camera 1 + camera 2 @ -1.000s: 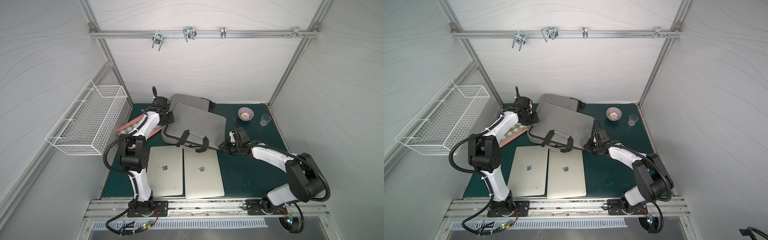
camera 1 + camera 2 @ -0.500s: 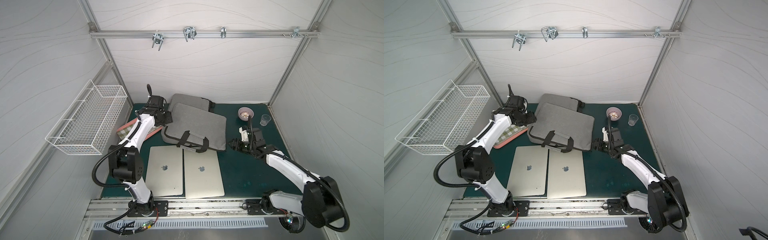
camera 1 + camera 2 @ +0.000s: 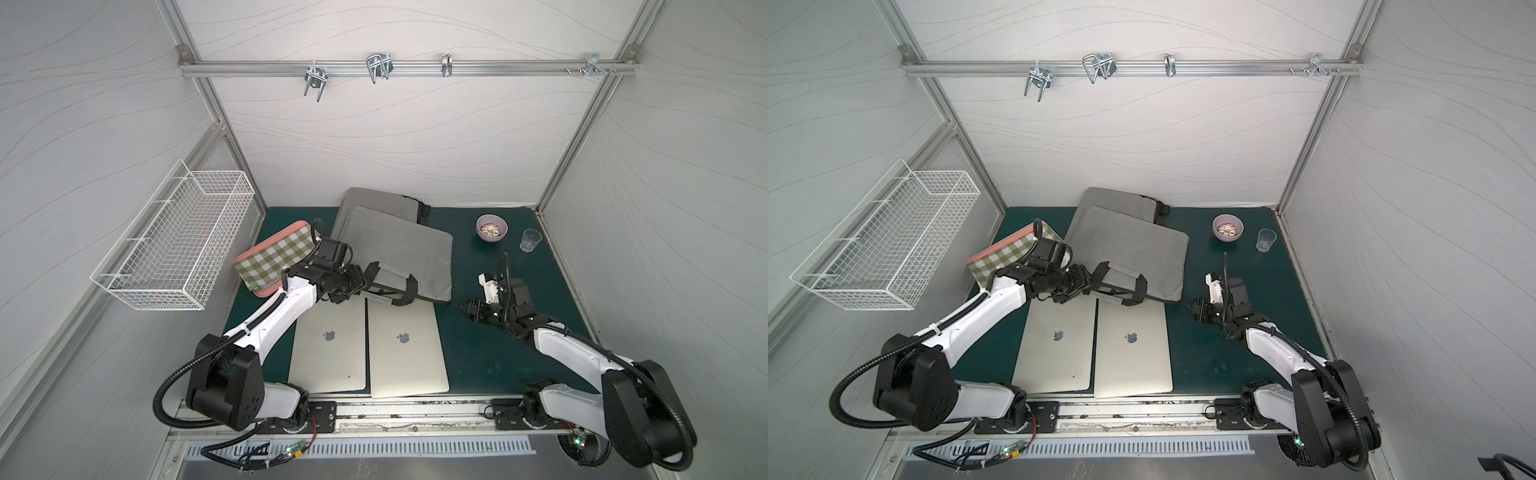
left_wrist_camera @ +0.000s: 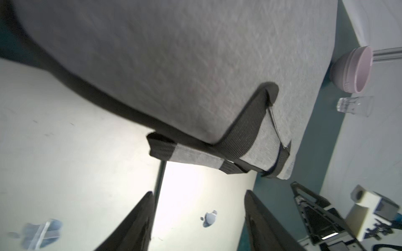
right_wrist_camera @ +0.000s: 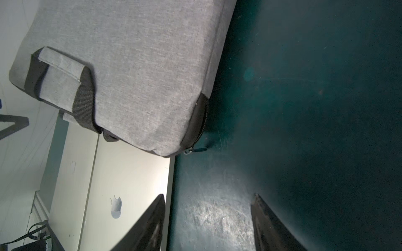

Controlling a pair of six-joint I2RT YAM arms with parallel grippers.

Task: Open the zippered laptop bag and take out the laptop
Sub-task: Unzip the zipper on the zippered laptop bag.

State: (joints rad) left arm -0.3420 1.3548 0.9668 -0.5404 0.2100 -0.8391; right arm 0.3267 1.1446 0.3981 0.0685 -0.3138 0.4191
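Top views: laptop bag (image 3: 399, 249) slants (handle (image 3: 411, 286) nearward); left end effector (image 3: 363, 286), right end effector (image 3: 464, 309) gape.

The green bench (image 3: 490, 345) carries a silver laptop (image 3: 328, 349) just beside a second silver laptop (image 3: 405, 349) at its front. Behind them a grey laptop bag (image 3: 399, 249) overlaps a second grey bag (image 3: 382, 203). A checked case (image 3: 276, 257) lies at the left, and a pink bowl (image 3: 491, 227) sits near a glass (image 3: 530, 240).

Bag corner (image 5: 171, 130); zipper pull (image 5: 195, 149); laptop (image 5: 128, 180)
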